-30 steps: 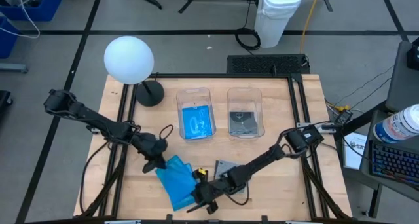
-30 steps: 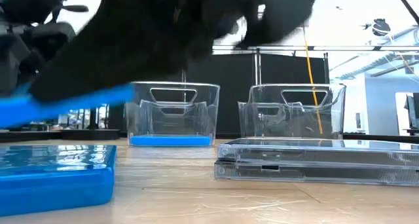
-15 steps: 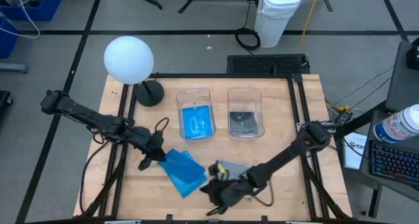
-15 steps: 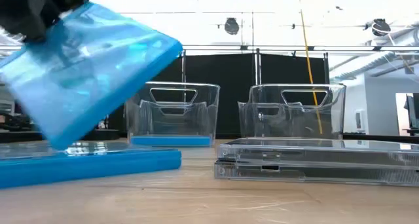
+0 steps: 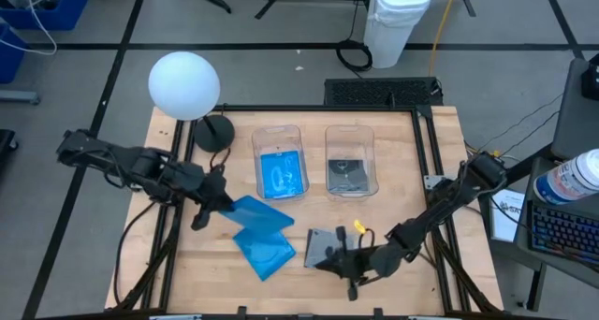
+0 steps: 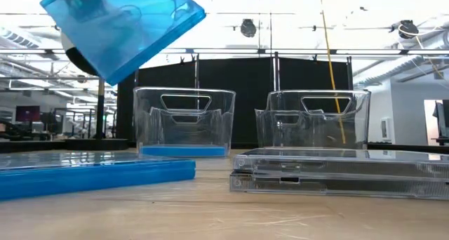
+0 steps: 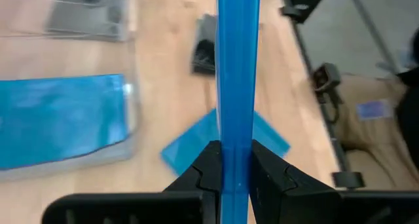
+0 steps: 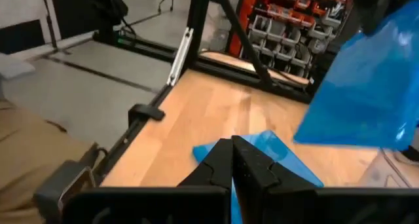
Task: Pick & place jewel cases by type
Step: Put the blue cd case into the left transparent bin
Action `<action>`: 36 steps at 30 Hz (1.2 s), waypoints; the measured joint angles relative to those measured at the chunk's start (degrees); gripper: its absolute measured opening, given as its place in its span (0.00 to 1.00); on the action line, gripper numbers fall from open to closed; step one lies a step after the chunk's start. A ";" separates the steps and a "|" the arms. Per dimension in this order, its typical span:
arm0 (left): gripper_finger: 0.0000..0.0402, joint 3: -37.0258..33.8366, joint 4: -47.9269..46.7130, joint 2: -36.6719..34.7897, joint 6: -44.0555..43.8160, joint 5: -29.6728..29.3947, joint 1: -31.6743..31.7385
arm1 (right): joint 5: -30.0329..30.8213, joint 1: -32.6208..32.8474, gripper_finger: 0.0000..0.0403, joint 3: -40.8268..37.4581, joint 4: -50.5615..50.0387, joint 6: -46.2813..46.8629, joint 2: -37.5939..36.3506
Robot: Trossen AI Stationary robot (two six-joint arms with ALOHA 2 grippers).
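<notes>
While no label or writing is readable, blue jewel case (image 5: 257,213) hangs airborne, clamped in my left gripper (image 7: 234,160), above another blue case (image 5: 267,252) beside grey cases (image 5: 325,248). My right gripper (image 8: 232,160) pinched together, empty, nearby.

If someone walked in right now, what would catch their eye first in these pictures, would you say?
Most striking is the bright blue case held up in the air by the left gripper, tilted, over the table's left half. Below it another blue case lies flat on the wood, with grey cases stacked beside it under the shut right gripper. Behind stand two clear tubs, the left one already holding blue.
</notes>
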 joint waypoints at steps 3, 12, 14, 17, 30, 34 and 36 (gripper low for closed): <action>0.12 5.73 -6.61 2.07 1.83 -0.29 3.06 | -0.07 0.43 0.00 -2.63 1.07 0.89 -2.38; 0.12 26.28 -22.72 14.96 14.10 -0.36 15.84 | -0.45 0.44 0.00 -4.20 0.64 -3.77 -5.21; 0.12 31.34 -26.09 18.59 16.77 -0.42 18.93 | -0.47 0.39 0.00 -4.20 0.31 -7.14 -6.43; 0.12 38.37 -29.65 23.77 20.96 0.33 23.60 | -0.10 0.39 0.00 -4.18 0.61 -8.89 -8.43; 0.12 56.68 -48.56 47.15 34.46 8.55 39.09 | 7.13 0.85 0.00 -4.18 -2.91 -8.38 -9.87; 0.12 58.99 -48.97 50.24 35.91 10.12 40.01 | 7.14 1.34 0.00 -4.18 -4.07 -8.08 -11.18; 0.12 60.20 -48.90 51.21 37.50 11.26 40.13 | 7.13 1.77 0.00 -4.18 -4.23 -8.52 -11.70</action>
